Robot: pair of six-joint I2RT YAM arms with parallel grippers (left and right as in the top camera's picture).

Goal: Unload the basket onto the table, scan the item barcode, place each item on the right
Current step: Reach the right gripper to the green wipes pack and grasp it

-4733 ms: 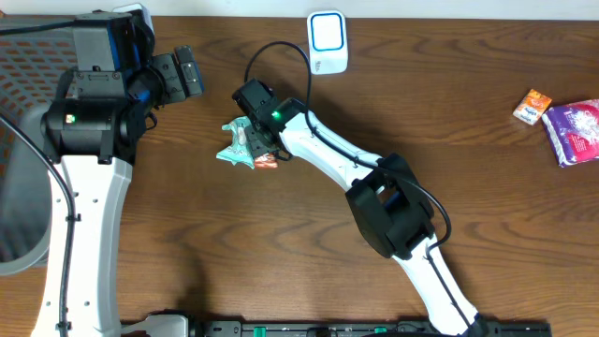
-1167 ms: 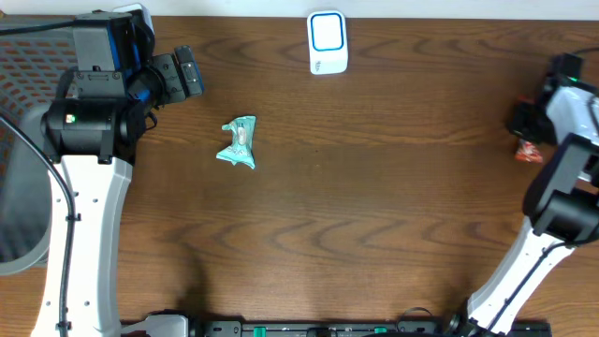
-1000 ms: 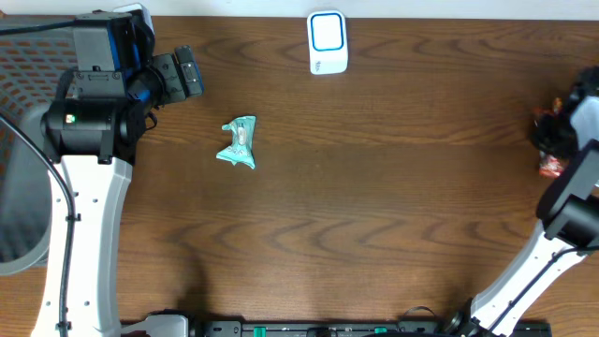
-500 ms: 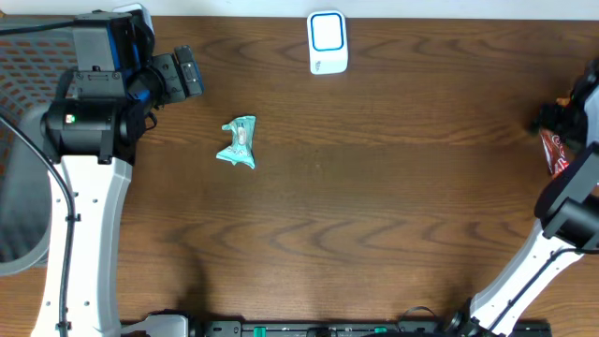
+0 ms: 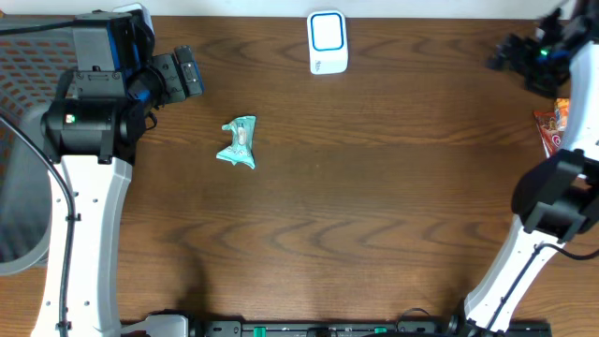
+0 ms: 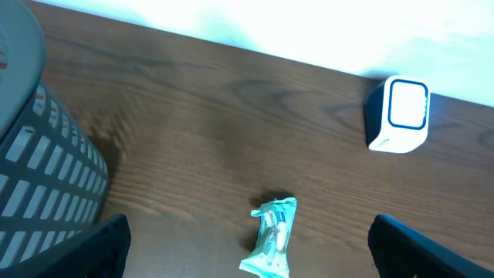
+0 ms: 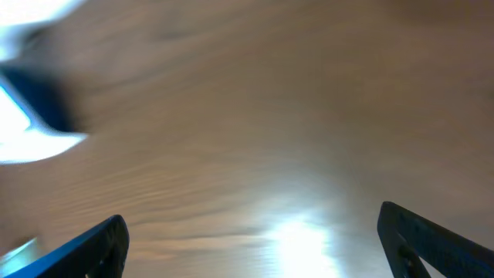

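- Overhead: we are seeing the teal packet [image 5: 238,142] lying on the tabletop [image 5: 374,206], left of centre. The scanner [image 5: 328,42] is standing at the far edge, and a red packet [image 5: 548,128] is lying at the right edge.
- Left wrist: the left jaws are hanging wide apart, holding nothing, with the teal packet ahead.
- Right wrist: the picture is blurring, and the right jaws are gaping apart over bare wood.

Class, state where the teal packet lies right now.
In the overhead view, the teal packet lies left of centre on the wooden table, below-left of the white scanner.
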